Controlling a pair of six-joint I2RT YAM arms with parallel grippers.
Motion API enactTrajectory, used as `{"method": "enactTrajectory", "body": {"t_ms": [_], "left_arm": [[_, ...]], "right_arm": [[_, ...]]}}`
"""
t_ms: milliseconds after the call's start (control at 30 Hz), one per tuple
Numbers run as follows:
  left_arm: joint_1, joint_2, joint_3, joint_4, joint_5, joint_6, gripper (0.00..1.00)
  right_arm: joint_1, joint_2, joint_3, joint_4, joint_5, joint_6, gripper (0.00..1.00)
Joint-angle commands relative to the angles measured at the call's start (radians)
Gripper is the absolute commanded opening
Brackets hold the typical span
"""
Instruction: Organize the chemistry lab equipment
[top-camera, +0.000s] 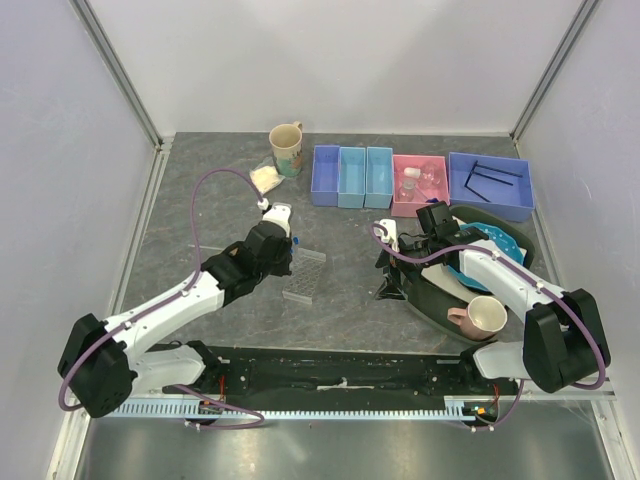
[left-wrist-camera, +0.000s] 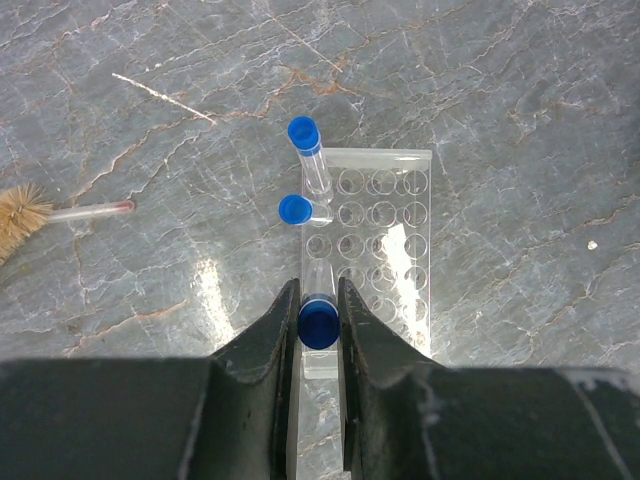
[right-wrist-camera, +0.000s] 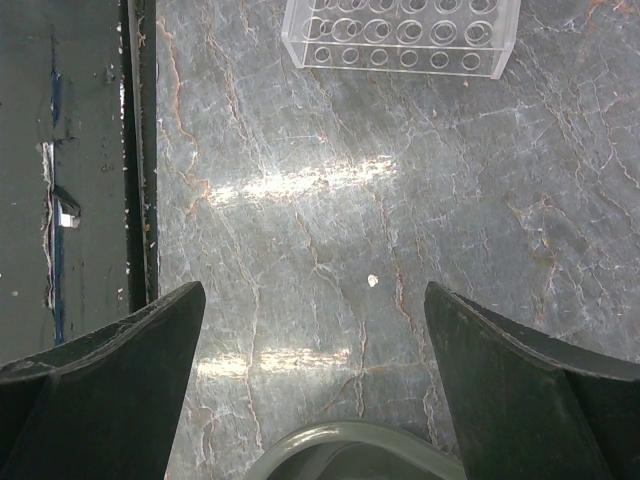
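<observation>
My left gripper (left-wrist-camera: 319, 290) is shut on a blue-capped clear tube (left-wrist-camera: 319, 322) and holds it over the left column of the clear plastic tube rack (left-wrist-camera: 385, 240). Two more blue-capped tubes (left-wrist-camera: 303, 135) stand in that column further along. In the top view the left gripper (top-camera: 285, 245) is at the rack's (top-camera: 305, 275) far left corner. My right gripper (right-wrist-camera: 315, 300) is open and empty over bare table, with the rack (right-wrist-camera: 400, 35) ahead of it. A bag of pale powder (top-camera: 265, 178) lies by the cream mug. A flask (top-camera: 410, 185) sits in the pink bin.
Three blue bins (top-camera: 350, 175), a pink bin (top-camera: 432, 195) and a wider blue bin (top-camera: 510, 200) holding black wire pieces line the back. A dark tray (top-camera: 430, 290) at right holds a blue plate (top-camera: 500, 245) and a pink mug (top-camera: 480, 318). A brush (left-wrist-camera: 20, 205) lies left of the rack.
</observation>
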Motion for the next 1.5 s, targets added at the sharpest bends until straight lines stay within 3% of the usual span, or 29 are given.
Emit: {"method": "enactTrajectory", "body": {"t_ms": [0,1300,1400,1467], "left_arm": [[0.001,0.025,0.028,0.081,-0.024,0.045,0.02],[0.001,0.135,-0.058,0.195,-0.036,0.028,0.03],[0.001,0.158,-0.056,0.192,-0.037,0.027,0.08],[0.001,0.169,-0.055,0.19,-0.039,0.02,0.21]], "right_arm": [[0.001,-0.019,0.036,-0.001,-0.012,-0.028,0.98],[0.001,0.001,0.04,-0.007,-0.012,-0.036,0.98],[0.001,0.001,0.04,-0.005,-0.007,-0.037,0.98],[0.001,0.001,0.04,-0.007,-0.007,-0.037,0.98]]}}
